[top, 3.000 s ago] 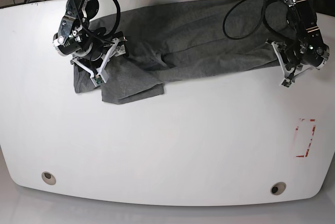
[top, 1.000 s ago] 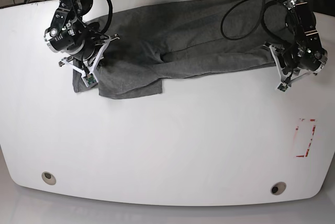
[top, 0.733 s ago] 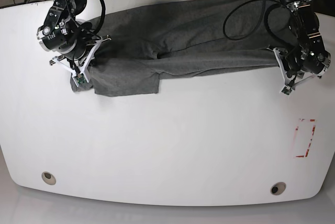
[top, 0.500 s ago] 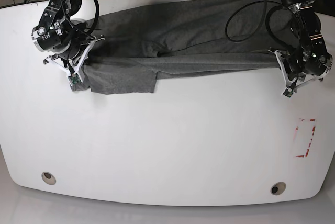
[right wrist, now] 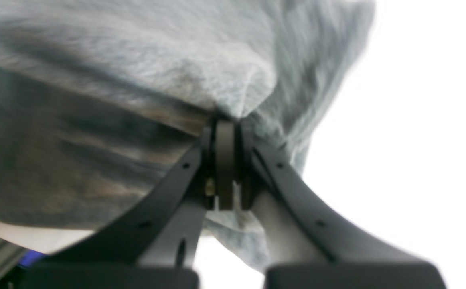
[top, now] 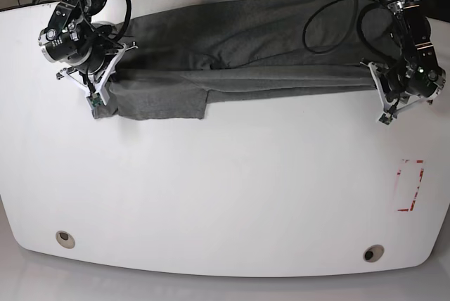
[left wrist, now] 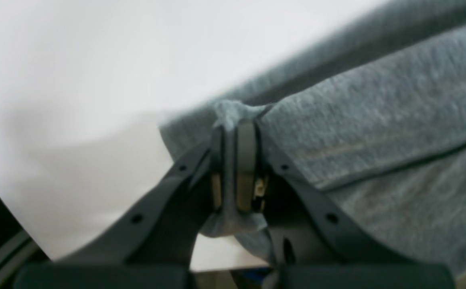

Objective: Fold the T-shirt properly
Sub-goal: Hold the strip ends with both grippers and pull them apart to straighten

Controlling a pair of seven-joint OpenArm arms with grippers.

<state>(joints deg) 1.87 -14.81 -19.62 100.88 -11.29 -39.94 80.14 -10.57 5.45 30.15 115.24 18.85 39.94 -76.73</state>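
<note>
Both grippers, left (top: 385, 114) at the frame's right and right (top: 95, 104) at upper left, pinch the T-shirt (top: 246, 41) stretched across the table's (top: 225, 195) top edge, apparently mid-fold, so next they should lay it flat.

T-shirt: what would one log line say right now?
T-shirt: stretched on table | left fingers: clamped on cloth | right fingers: clamped on cloth
</note>
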